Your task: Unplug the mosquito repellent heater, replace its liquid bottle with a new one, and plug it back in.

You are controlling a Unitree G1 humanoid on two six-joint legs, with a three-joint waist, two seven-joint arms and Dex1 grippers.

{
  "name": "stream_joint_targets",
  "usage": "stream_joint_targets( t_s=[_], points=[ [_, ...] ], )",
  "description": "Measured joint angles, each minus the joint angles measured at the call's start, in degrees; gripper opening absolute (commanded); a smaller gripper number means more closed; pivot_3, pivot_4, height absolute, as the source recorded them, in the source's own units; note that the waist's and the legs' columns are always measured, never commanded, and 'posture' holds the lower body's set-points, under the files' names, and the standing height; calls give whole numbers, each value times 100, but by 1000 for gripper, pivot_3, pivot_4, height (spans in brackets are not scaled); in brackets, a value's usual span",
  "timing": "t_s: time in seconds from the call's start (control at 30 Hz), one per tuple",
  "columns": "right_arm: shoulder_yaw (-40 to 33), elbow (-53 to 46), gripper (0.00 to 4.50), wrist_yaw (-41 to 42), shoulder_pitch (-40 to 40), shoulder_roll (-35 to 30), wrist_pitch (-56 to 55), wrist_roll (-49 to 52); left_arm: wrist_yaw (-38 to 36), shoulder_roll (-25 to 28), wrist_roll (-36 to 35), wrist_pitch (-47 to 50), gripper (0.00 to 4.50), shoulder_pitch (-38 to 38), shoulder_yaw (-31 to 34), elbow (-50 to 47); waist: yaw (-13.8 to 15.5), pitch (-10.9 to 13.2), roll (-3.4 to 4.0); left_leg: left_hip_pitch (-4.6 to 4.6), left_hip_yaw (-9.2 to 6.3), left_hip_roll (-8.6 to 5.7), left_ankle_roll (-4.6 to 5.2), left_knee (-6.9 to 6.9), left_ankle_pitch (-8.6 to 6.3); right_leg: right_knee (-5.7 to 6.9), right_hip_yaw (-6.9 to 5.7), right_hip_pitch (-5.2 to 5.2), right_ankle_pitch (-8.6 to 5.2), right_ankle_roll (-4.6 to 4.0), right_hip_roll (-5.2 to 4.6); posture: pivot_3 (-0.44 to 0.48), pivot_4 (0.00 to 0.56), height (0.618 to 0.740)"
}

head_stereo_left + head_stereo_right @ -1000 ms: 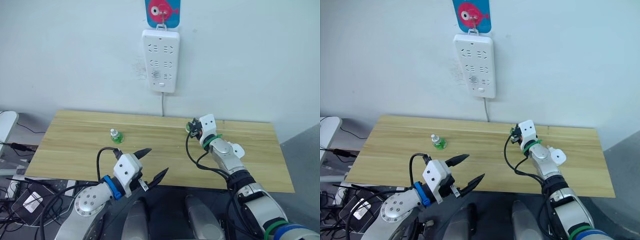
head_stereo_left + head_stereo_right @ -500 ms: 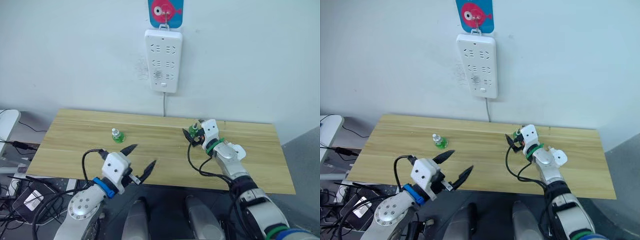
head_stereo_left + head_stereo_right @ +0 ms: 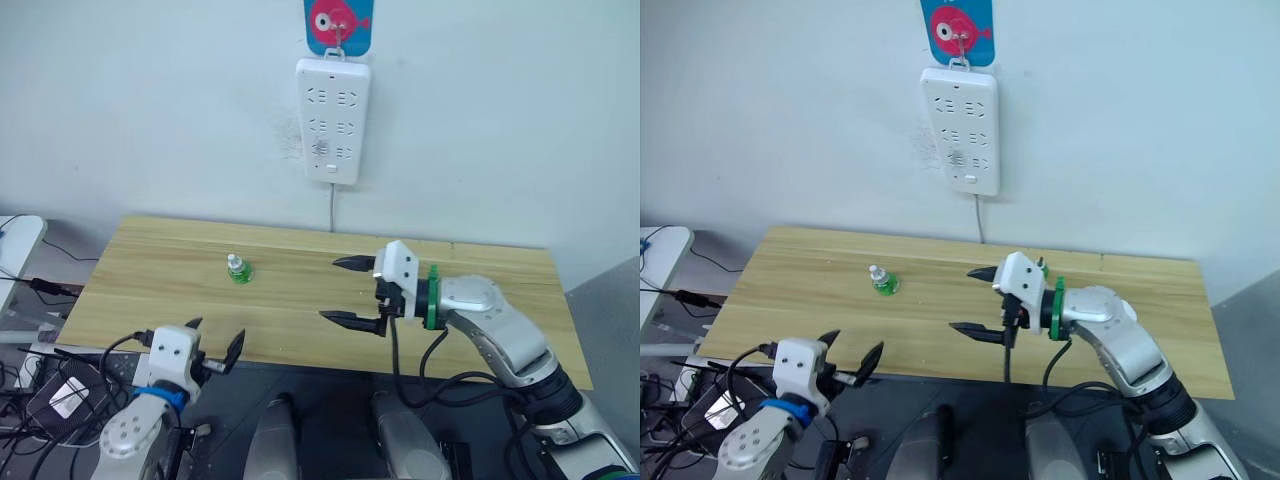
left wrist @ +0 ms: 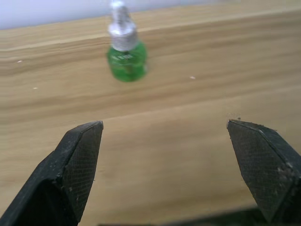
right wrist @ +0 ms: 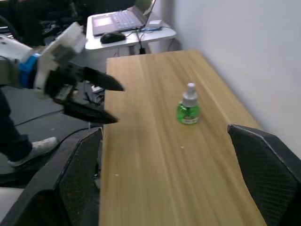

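A pale wall backs the long wooden table (image 3: 150, 290). Nearest, the left gripper (image 3: 212, 353) hangs spread open and empty off the table's front edge. Farther in, the right gripper (image 3: 350, 291) hovers over mid-table, also wide open and empty, aimed toward the robot's left. Beyond both, the capped green bottle (image 3: 237, 269) stands upright; it lies almost straight ahead of the left gripper, so the left arm looks better lined up.

Office or lab room, laptop (image 5: 123, 19) on side desk (image 5: 141, 34), trailing cables (image 3: 40, 385)
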Motion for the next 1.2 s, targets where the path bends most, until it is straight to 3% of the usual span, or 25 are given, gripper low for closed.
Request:
stream_joint_targets(
  t_s=[0.3,0.53,0.7,0.8,0.97,1.1,1.2],
  points=[
    [140,-423,4476,-833,-287,366,1386,-235,140,139,255,-510,4500,-1977,37,2261,5,417,10,-12,7,6,0,-2,0,4,2,-20,22,40,5,-239,485,740],
    [-132,-1164,4476,-1249,-235,428,2323,-51,-3,121,378,-1224,4500,-3233,-40,3935,-36,625,6,-19,-2,7,-6,-17,-4,6,-10,-27,23,59,4,-272,511,740],
    [-155,-1335,4476,-1346,-53,406,2629,20,-9,98,504,-1742,4500,-3670,-133,4592,-77,661,8,-18,0,6,-8,-22,-4,3,-8,-26,20,63,2,-276,506,740],
    [-170,-1439,4500,-1347,-52,374,2703,95,-24,38,506,-1992,3881,-3794,-141,4887,-101,663,8,-16,2,7,-8,-23,-4,2,-6,-25,20,63,2,-277,505,740],
    [-195,-1433,4500,-1345,-68,310,2721,159,-132,12,520,-2307,2410,-3771,-240,5047,-152,663,8,-15,12,4,-13,-21,-1,0,4,-24,19,63,-3,-264,478,740],
    [-242,-1341,4500,-1337,-93,305,2595,165,-161,51,538,-2351,2277,-3580,-255,4908,-202,659,4,-14,12,4,-14,-25,-1,-1,1,-24,20,64,-4,-235,436,740],
    [-528,-1325,4500,-1261,-99,302,2477,299,-714,137,479,-1939,2277,-2970,-608,3882,-211,652,0,-13,12,-1,-16,-48,-1,-3,-4,-26,26,75,-17,-231,386,740]
  ],
)
